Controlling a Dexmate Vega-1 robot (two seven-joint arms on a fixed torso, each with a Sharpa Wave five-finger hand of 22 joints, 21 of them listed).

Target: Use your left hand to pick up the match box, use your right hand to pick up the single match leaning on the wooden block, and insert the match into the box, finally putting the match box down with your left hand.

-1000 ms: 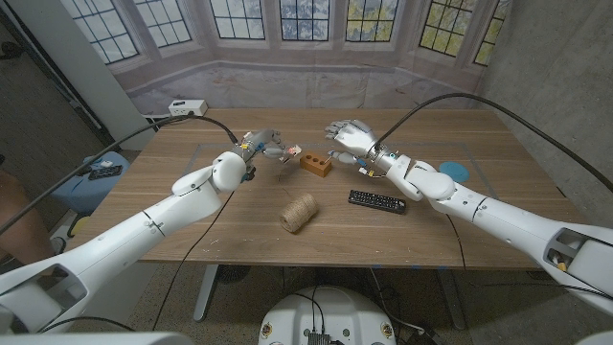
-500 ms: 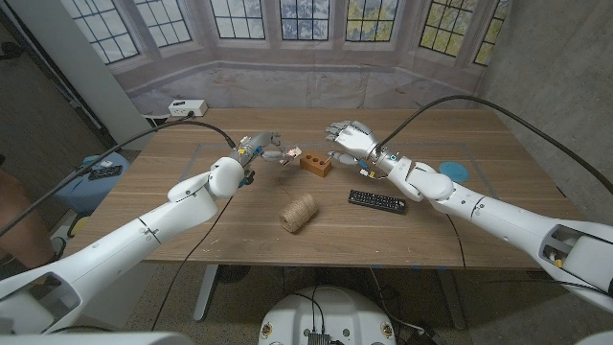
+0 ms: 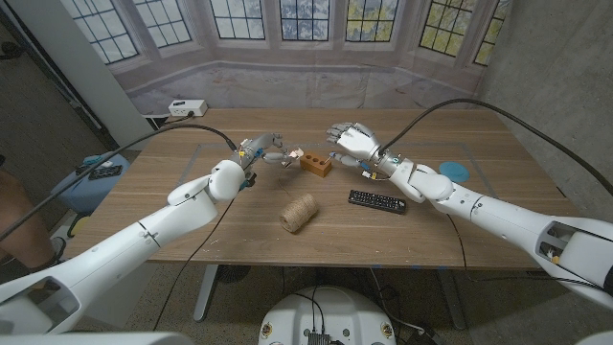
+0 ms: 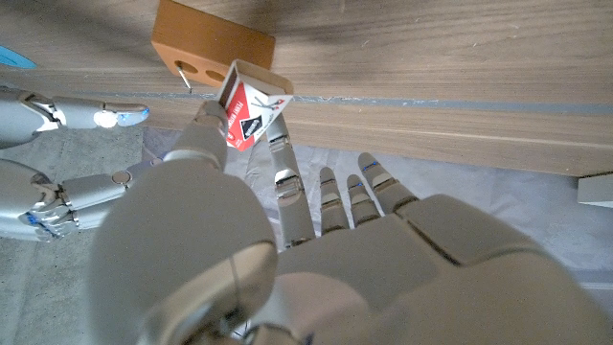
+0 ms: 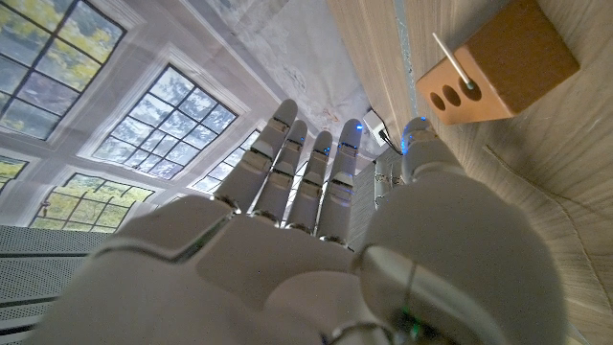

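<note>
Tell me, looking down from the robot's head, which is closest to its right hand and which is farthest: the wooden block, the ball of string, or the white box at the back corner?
From the right hand:
1. Wooden block, just beside it, toward the table's middle.
2. Ball of string, nearer the front edge.
3. White box, at the far back left corner.

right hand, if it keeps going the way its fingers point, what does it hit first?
Probably the wooden block. In the head view the right hand is open, fingers aimed toward it. The match leans on the block's near face, so it may be touched first; depth is unclear.
</note>
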